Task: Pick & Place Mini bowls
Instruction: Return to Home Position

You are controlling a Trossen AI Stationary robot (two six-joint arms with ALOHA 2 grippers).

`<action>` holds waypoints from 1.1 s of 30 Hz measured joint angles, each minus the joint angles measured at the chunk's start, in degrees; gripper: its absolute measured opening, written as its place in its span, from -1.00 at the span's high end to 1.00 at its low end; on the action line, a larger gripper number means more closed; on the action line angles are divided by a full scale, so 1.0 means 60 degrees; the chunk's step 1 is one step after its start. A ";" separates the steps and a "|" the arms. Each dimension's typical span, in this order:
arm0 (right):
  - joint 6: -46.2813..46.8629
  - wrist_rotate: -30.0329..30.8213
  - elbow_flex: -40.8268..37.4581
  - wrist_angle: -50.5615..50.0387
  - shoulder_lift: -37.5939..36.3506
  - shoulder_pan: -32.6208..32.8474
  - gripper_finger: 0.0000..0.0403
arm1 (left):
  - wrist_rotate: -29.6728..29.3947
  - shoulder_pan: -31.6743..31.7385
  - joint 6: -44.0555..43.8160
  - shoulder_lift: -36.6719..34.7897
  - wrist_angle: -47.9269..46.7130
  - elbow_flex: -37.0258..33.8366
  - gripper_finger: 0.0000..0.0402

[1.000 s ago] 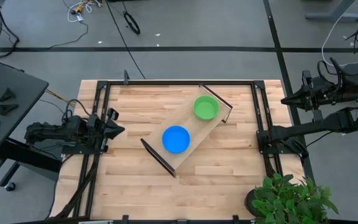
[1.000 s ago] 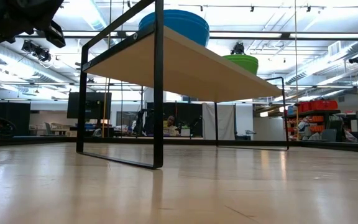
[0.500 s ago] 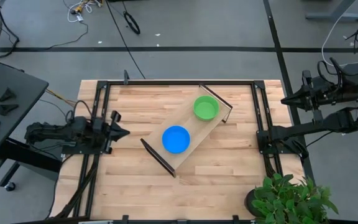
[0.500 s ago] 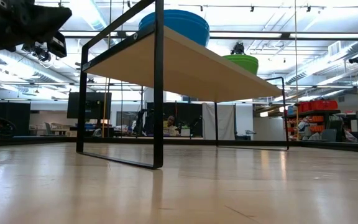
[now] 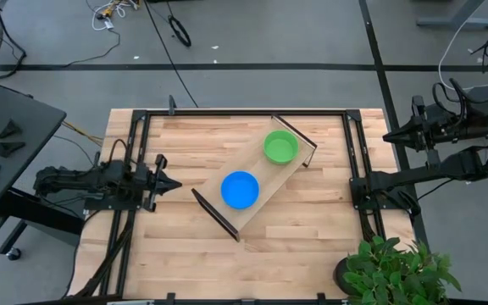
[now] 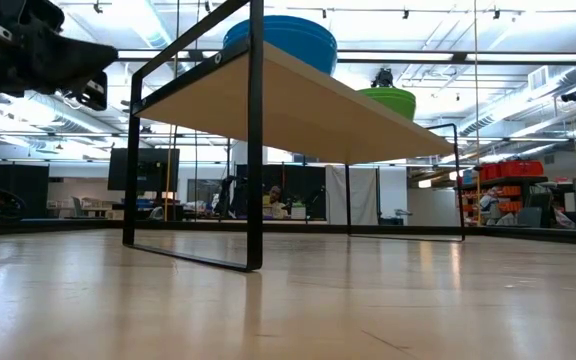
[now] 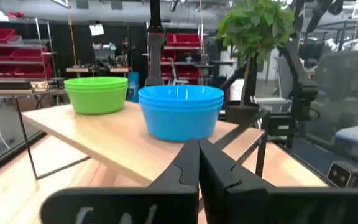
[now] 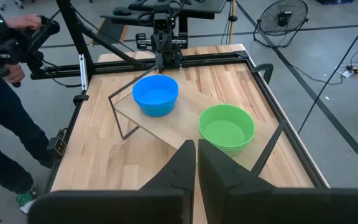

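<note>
Blue bowls (image 5: 241,189) and green bowls (image 5: 280,146) sit stacked on the shelf (image 5: 260,169). Left gripper (image 5: 170,182), closed and empty at nine o'clock, could nudge the shelf if it drifts forward. Right gripper (image 5: 390,135), closed, waits at three o'clock.

Wood shelf (image 5: 263,173) diag on table (image 5: 193,144), potted plant (image 5: 396,267) nr corner, floor cables (image 5: 113,12)

The table (image 5: 312,246) bears a shelf (image 5: 262,169) holding blue bowls (image 5: 240,189) and green bowls (image 5: 280,146).

Plant (image 5: 394,269) partly beyond bottom edge
</note>
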 joint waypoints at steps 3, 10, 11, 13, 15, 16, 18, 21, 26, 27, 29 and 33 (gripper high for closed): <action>0.0000 0.0000 0.0000 0.0000 0.0000 -0.0001 0.88 | 0.0000 0.0000 0.0001 0.0000 -0.0274 0.0000 1.00; 0.0000 0.0000 0.0000 0.0000 0.0000 -0.0002 0.88 | -0.0019 0.0000 0.0230 -0.0003 -0.0827 0.0000 1.00; 0.0000 0.0000 0.0000 0.0000 0.0000 -0.0004 0.88 | -0.0042 0.0000 0.0300 0.0000 -0.0863 0.0000 1.00; 0.0000 0.0000 0.0000 0.0000 0.0000 0.0000 0.88 | -0.0062 0.0000 0.0389 0.0000 -0.0951 0.0000 1.00; 0.0001 0.0000 0.0000 0.0000 0.0000 -0.0002 0.88 | -0.0171 0.0000 0.0398 0.0000 -0.1008 0.0000 1.00; 0.0000 0.0000 0.0000 0.0000 0.0000 -0.0001 0.88 | -0.0241 0.0000 0.0441 0.0000 -0.1028 0.0000 1.00; 0.0000 0.0000 0.0000 0.0000 0.0000 -0.0002 0.88 | -0.0465 0.0000 0.0471 0.0000 -0.1060 0.0000 0.99; 0.0000 0.0000 0.0000 0.0000 0.0000 -0.0001 0.88 | -0.0619 0.0000 0.0409 0.0007 -0.1075 0.0000 0.95; 0.0000 0.0000 0.0000 0.0000 0.0000 0.0000 0.88 | -0.0628 0.0000 0.0390 0.0007 -0.1088 0.0000 0.87; 0.0000 0.0000 0.0000 0.0000 0.0000 -0.0001 0.88 | -0.0616 0.0000 0.0390 0.0007 -0.1070 0.0000 0.86; 0.0000 0.0000 0.0000 0.0000 0.0000 -0.0004 0.88 | -0.0605 0.0000 0.0390 0.0007 -0.0952 -0.0001 0.85; 0.0000 0.0000 0.0000 0.0000 0.0000 0.0000 0.88 | -0.0605 0.0000 0.0386 0.0005 -0.0745 -0.0007 0.84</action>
